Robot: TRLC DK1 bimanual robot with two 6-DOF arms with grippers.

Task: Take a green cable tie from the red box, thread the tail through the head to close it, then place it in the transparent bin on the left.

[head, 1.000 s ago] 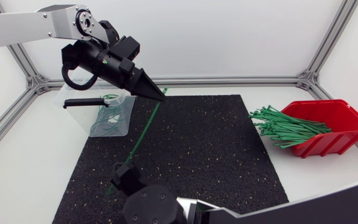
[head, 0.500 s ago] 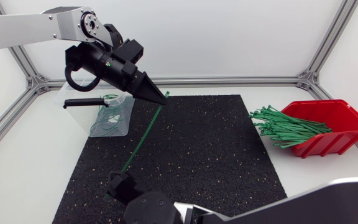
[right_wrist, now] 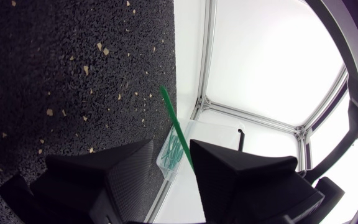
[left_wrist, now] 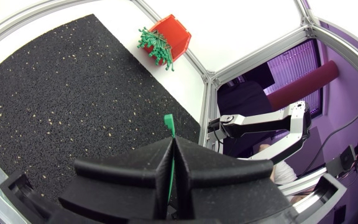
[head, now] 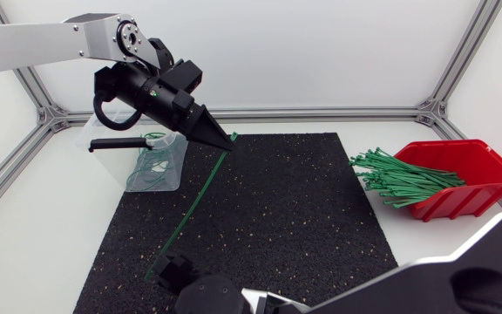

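Left gripper (head: 219, 138) hangs over the far left corner of the black mat (head: 303, 218), just right of the transparent bin (head: 116, 161); fingers pressed together on the far end of one green cable tie (head: 194, 201); in the left wrist view a short green tip (left_wrist: 168, 124) sticks out past the closed fingers.

Tie runs straight and slanting from that grip toward the near left, its lower end reaching the mat's near edge beside the right gripper (head: 174, 266).

Right gripper low at the near edge of the mat; fingers parted with a clear gap; right wrist view shows the tie (right_wrist: 176, 124) passing through that gap, close along one finger, not pinched from both sides.

Bin holds a few looped ties (head: 151, 166).

Red box (head: 473, 166) at the far right, well apart from both grippers; bundle of green ties (head: 399, 179) spilling from its open side onto the table.
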